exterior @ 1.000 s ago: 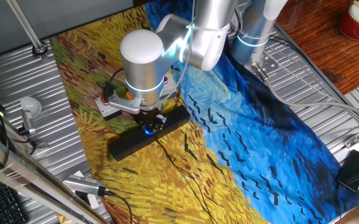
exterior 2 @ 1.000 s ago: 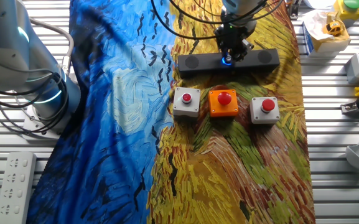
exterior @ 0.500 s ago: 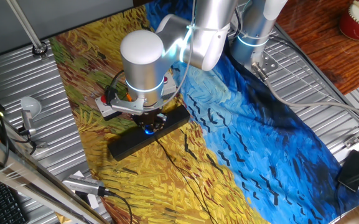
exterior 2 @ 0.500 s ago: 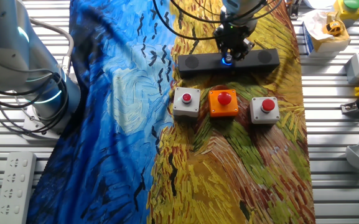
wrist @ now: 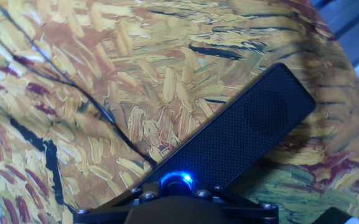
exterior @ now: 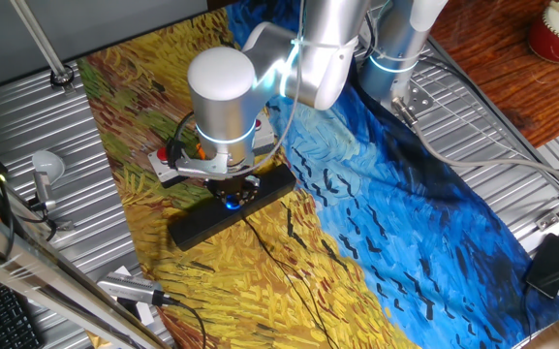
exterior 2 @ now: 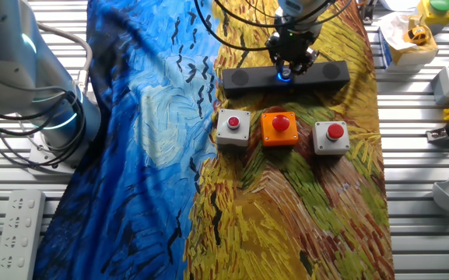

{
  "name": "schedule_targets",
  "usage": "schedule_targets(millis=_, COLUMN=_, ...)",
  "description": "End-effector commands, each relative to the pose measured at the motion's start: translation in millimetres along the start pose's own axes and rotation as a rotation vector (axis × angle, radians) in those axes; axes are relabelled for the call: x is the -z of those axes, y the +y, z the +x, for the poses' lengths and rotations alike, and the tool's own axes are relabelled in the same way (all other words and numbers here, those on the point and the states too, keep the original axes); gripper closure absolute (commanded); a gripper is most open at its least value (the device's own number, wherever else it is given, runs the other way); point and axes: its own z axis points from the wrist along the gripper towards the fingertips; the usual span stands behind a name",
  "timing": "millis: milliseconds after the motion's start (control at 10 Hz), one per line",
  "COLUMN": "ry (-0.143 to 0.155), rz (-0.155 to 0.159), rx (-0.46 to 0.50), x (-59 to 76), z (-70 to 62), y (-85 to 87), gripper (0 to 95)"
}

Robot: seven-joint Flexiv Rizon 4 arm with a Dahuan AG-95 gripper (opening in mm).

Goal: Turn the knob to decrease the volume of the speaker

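Entry 1, risks: you risked the speaker (exterior 2: 285,76) skidding on the loose painted cloth (exterior 2: 302,194) if the twist dragged sideways; its thin cable (wrist: 73,87) trailed close behind and could snag. A weak pinch would have slipped on the knob (wrist: 176,182).

Entry 2, claw (exterior 2: 289,64): it sat low over the knob at the speaker's middle, the 2 fingers apparently pinching the dial, though the contact itself was hidden.

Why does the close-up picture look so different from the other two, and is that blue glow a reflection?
Hand view: the speaker grille is sharp, the cloth's corners soft and stretched, the tool's dark body fills the bottom edge. The glow comes from the knob itself, not glare. Both fixed views: even light, sharp, the arm's white joint bright, the knob a small blue dot.
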Motion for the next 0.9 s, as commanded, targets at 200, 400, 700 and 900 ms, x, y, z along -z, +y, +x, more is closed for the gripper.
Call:
schedule_targets(millis=200, ry=0.004, rz=0.001, rx=0.071, x=-0.1, z=0.4, y=0.4, gripper=95.0)
schedule_targets(millis=400, ry=0.008, rz=0.003, rx=0.11, x=-0.1, z=0.4, y=0.4, gripper=95.0)
schedule_targets(millis=700, ry=0.013, rz=0.007, rx=0.2, x=-0.1, z=0.4, y=0.4, gripper=95.0)
schedule_targets(millis=900, ry=0.015, rz=0.011, rx=0.264, x=-0.1, z=0.4, y=0.4, gripper=95.0)
